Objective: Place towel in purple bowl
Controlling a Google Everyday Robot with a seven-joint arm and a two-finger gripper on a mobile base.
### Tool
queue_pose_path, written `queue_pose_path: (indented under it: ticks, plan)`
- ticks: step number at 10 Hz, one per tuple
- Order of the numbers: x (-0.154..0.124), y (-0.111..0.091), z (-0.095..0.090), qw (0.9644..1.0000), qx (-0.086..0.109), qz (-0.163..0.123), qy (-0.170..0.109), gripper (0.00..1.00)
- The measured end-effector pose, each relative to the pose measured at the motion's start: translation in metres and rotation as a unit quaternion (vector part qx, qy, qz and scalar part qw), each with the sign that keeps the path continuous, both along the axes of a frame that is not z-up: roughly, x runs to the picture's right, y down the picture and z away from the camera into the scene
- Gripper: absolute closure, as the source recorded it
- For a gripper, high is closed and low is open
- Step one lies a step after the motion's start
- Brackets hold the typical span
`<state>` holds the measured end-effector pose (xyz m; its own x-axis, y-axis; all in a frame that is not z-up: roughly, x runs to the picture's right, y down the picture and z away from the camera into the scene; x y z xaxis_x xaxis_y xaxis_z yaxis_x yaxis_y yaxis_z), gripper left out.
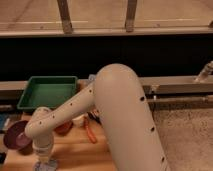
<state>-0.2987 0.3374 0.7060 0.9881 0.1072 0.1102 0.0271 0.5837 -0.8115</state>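
The purple bowl [14, 136] sits at the left edge of the wooden table [75, 152]. My arm reaches down and to the left from the middle of the view. The gripper [44, 161] hangs at the bottom edge, just right of the bowl and partly cut off by the frame. A pale bluish patch shows right under it, and I cannot tell whether that is the towel. No towel shows clearly anywhere else.
A green tray [49, 91] stands on the table at the back left. A reddish-brown bowl [64, 128], a white cup [80, 120] and an orange tool [89, 132] lie under the forearm. A dark counter wall and a metal rail [175, 85] run behind.
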Motion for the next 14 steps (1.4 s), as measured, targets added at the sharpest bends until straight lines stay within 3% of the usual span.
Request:
queue_pose_path:
  ticks: [2,9,10,12,14]
  plan:
    - [-0.003,-0.024,-0.015,0.9997,0.023,-0.004,0.001,1.00]
    - [-0.019,-0.156,-0.125,0.9932,0.114,-0.021,-0.005,1.00]
    - [-0.027,-0.178,-0.142,0.9912,0.129,-0.024,-0.016,1.00]
    - [-0.045,-0.204,-0.158,0.9885,0.141,-0.030,-0.046,1.00]
    - [-0.056,-0.215,-0.159,0.9863,0.139,-0.030,-0.085,1.00]
